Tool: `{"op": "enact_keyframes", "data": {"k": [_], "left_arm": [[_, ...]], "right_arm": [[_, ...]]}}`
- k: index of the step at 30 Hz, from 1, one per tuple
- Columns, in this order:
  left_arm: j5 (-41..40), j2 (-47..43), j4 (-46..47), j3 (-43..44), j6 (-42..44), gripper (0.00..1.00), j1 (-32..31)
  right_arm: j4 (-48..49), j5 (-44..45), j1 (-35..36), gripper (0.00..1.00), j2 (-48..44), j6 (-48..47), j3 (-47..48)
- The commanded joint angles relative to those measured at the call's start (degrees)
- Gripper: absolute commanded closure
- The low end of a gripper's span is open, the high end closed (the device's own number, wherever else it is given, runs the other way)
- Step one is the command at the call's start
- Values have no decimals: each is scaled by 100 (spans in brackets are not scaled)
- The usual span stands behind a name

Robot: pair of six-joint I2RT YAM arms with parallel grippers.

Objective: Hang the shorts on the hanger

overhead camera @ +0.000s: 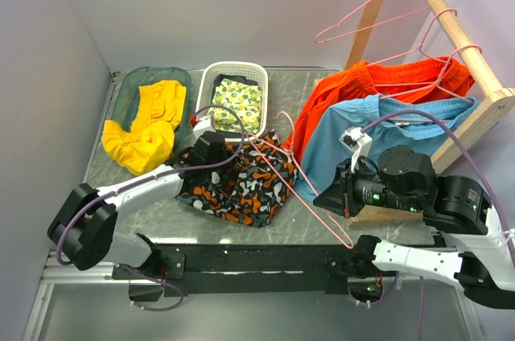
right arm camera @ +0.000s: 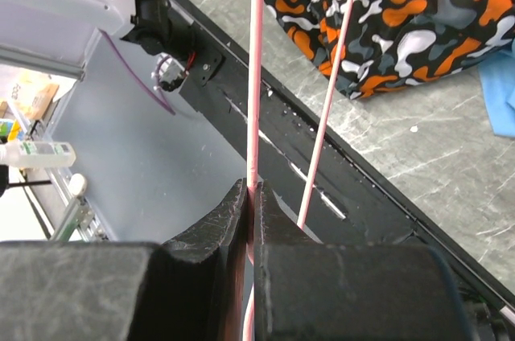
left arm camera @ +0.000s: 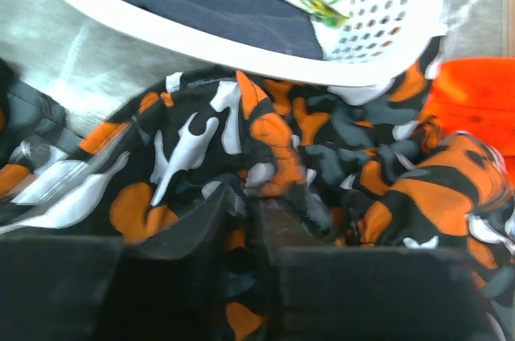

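My left jaws sit nearly closed on a fold of the black, orange-and-white-blotched fabric shorts (left arm camera: 241, 132), heaped mid-desk (overhead camera: 145, 224) beside a white perforated plastic basket (left arm camera: 386, 11). My right jaws clamp the thin pink wire hanger (right arm camera: 253, 76) at the desk's near edge, and its wires cross over the shorts.

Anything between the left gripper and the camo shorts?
Nothing visible. The left gripper pinches a fold of the shorts; the white basket sits just beyond them, not between.
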Motion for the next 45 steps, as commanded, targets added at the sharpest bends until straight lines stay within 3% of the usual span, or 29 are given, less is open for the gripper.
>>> {"op": "enact_keyframes", "data": {"k": [1, 3, 14, 31, 37, 45], "left_arm": [[-479, -6, 239, 250, -16, 91, 68], [-602, -155, 134, 294, -78, 99, 95], [-242, -1324, -1535, 900, 185, 99, 183], [364, -2071, -2459, 1270, 880, 99, 183], [794, -2370, -2477, 1270, 1047, 99, 182], [1112, -2643, -2459, 1112, 1196, 99, 174]], "right_arm": [[236, -163, 11, 100, -41, -35, -28], [271, -339, 19, 100, 12, -52, -80], [833, -831, 11, 100, 205, -105, -458], [1941, -903, 11, 100, 593, -395, -959], [2950, -876, 20, 100, 610, -650, -1687], [5402, -753, 20, 100, 751, -993, -3015]]}}
